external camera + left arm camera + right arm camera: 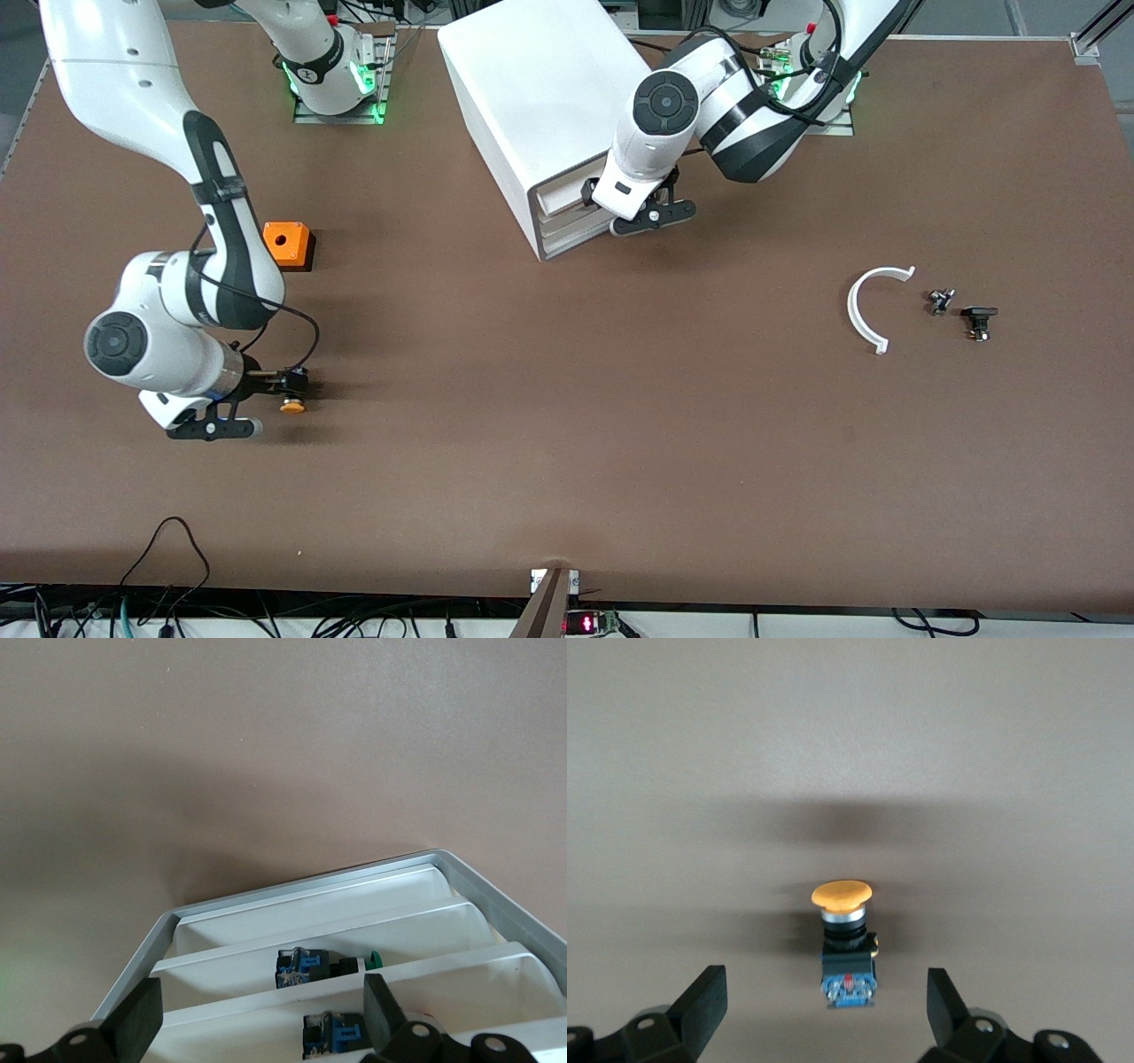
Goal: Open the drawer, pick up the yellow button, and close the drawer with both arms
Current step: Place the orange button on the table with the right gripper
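Note:
The button [292, 406] lies on the bare table toward the right arm's end. In the right wrist view its orange-yellow cap [842, 895] tops a black and blue body. My right gripper [215, 430] hangs low beside it, open [824, 1019], touching nothing. The white cabinet [540, 89] stands between the arms' bases. Its uppermost drawer [558, 197] looks nearly flush with the two lower ones. My left gripper [654, 218] is at the drawer fronts, open [257, 1028] and straddling the uppermost drawer [230, 1036]. Blue and black parts lie in the drawers.
An orange cube with a hole [285, 243] sits beside the right arm. A white curved piece [873, 306] and two small black parts [941, 299] [979, 321] lie toward the left arm's end. A green-capped part [372, 958] lies in the middle drawer.

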{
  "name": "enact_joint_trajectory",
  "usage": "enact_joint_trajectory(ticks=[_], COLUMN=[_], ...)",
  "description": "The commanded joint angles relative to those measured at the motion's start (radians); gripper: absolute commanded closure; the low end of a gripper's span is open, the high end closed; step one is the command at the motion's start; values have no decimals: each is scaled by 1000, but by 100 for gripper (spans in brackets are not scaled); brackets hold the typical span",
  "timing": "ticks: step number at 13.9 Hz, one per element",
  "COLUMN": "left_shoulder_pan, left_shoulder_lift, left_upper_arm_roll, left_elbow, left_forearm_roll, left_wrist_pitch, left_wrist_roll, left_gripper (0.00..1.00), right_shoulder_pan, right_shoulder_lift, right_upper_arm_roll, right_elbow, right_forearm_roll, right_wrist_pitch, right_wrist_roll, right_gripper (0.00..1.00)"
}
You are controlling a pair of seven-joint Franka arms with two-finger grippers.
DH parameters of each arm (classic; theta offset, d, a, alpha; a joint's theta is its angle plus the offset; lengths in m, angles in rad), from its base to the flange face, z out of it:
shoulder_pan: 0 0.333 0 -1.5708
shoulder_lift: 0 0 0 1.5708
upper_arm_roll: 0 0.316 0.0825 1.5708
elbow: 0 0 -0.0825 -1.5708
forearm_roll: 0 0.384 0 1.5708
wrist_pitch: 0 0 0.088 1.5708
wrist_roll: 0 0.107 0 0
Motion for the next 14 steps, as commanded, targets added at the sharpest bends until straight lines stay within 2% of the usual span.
enact_joint_trajectory(ticks=[1, 8, 10, 12, 14], left_shoulder_pan=[-6, -13, -13, -16, -15], left_shoulder_lift=[-1, -1, -1, 4, 8], left_upper_arm_roll=[-18, -18, -18, -19, -21], left_elbow=[-9, -3, -3, -3, -1], left_forearm_roll=[-30, -30, -30, -31, -37], left_wrist_pitch=[-17, -18, -18, -18, -18], left_wrist_roll=[4, 19, 22, 22, 21], left_gripper=[0, 0, 0, 0, 0], right_shoulder_pan=[0, -4, -38, -125, -138], right_shoulder_lift=[-102, -318, -384, -444, -495], right_upper_arm_roll=[9, 17, 52, 151, 162], right_elbow=[-18, -20, -20, -20, -20], right_forearm_roll=[-5, -9, -12, -28, -43], right_wrist_pitch=[-90, -259, -330, -399, -449], right_wrist_roll=[4, 44, 57, 58, 58], right_gripper=[0, 0, 0, 0, 0])
